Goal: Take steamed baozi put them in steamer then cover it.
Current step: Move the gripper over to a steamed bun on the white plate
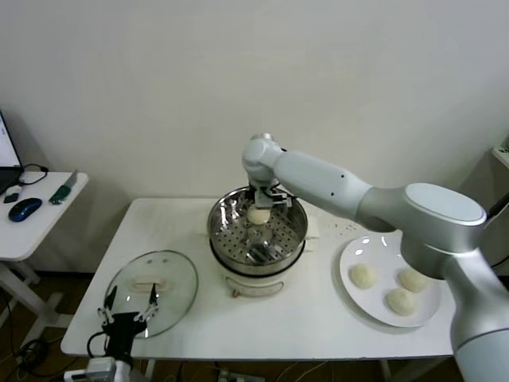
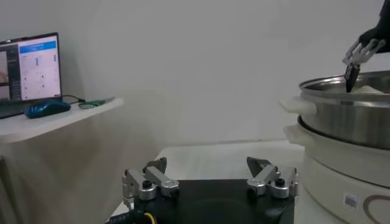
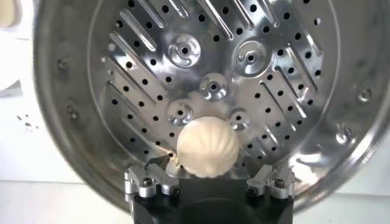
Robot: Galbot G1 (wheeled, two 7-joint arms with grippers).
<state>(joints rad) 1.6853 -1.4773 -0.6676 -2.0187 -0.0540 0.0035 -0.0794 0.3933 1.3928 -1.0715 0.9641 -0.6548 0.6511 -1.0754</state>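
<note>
The shiny steel steamer [image 1: 227,239] stands on its white pot base at the middle of the table. One cream-white baozi [image 3: 207,148] lies on the perforated bottom near the far wall, also seen as the baozi [image 1: 258,216]. My right gripper [image 3: 208,171] hangs open just above it, fingers spread on either side and not gripping it. Three more baozi [image 1: 363,276] rest on the white plate [image 1: 350,259] at the right. The glass cover [image 1: 171,306] lies flat at the front left. My left gripper [image 1: 127,304] is parked open over the cover's near edge.
A side table [image 1: 36,227] at the left carries a blue mouse [image 1: 25,209] and a laptop. The steamer's wall [image 2: 347,115] rises to the right of my left gripper. The white wall stands behind the table.
</note>
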